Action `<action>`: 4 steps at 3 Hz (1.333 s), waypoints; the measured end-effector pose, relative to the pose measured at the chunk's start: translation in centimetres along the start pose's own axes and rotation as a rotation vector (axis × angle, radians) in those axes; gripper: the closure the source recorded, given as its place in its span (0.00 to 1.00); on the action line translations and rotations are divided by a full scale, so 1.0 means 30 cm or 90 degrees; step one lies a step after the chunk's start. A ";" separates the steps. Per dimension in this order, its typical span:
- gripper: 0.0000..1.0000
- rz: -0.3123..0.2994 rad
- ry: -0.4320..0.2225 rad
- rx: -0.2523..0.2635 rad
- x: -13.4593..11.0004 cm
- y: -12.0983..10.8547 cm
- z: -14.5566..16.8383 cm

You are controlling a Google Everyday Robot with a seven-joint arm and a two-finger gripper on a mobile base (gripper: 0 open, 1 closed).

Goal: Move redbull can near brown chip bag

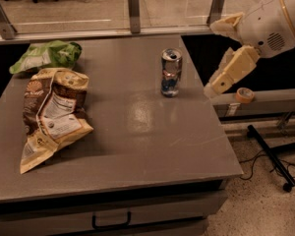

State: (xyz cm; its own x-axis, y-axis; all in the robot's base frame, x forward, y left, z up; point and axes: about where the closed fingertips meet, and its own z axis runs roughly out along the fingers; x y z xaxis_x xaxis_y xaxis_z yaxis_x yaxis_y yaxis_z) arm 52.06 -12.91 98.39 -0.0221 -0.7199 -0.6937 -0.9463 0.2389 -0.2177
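Gripper (212, 58) is off the right edge of the table (137, 146), up in the air, level with the redbull can (170, 73) and just to its right, not touching it. Fingers (232, 72) are spread apart with nothing between them; one sits high, the other angles down toward the table edge. The redbull can stands upright on the far-right part of the tabletop, silver top facing up. The brown chip bag (51, 114) lies flat on the left side, crumpled, with the white label panel facing up and its lower end close to the front-left edge. Can and bag are well apart, with bare tabletop between them. A green bag (46, 55) lies at the far-left corner, just behind the brown chip bag and touching or nearly touching it; cannot tell which. A roll of tape (244, 95) sits on the ledge right of the table, below the gripper. A black stand leg (268, 156) and cables are on the floor at the right. A drawer handle (111, 222) shows on the table front.
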 end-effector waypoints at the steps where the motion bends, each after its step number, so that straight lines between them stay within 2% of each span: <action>1: 0.00 0.058 -0.160 0.016 -0.013 -0.100 0.079; 2: 0.00 0.110 -0.281 0.047 -0.012 -0.192 0.107; 3: 0.00 0.130 -0.344 0.047 -0.014 -0.249 0.199; 4: 0.00 0.123 -0.348 0.036 -0.021 -0.261 0.290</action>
State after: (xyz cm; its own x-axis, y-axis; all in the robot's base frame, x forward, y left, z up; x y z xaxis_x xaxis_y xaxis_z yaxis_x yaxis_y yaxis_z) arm 62.29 -8.66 94.54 -0.0083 -0.2233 -0.9747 -0.9225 0.3780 -0.0787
